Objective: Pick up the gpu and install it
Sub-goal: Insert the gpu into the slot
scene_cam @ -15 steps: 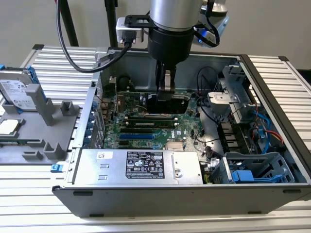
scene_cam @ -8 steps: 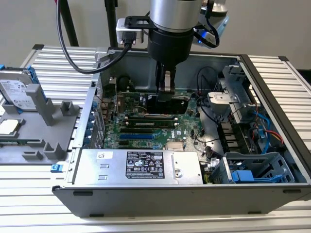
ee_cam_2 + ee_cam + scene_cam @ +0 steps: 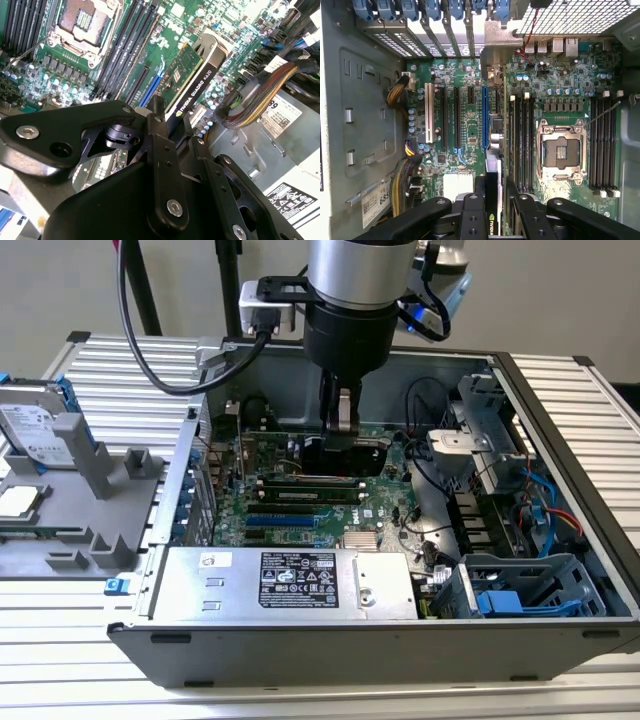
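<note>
My fingers (image 3: 159,145) were clamped on the gpu (image 3: 192,82) — the card stood on edge between them, above the motherboard (image 3: 470,125). In the first wrist view the long blue slot (image 3: 484,117) lay just beside the card's edge, the memory slots (image 3: 520,140) close on its other side. Beyond, the case wall (image 3: 560,430) stood well apart — my arm (image 3: 355,300) hung straight down into the open case.

Ribbed metal table (image 3: 590,405) carrying the workstation

An open computer case (image 3: 330,645) is lying on it, with a grey holder rack (image 3: 95,510) sitting beside it toward the exterior view's left
</note>
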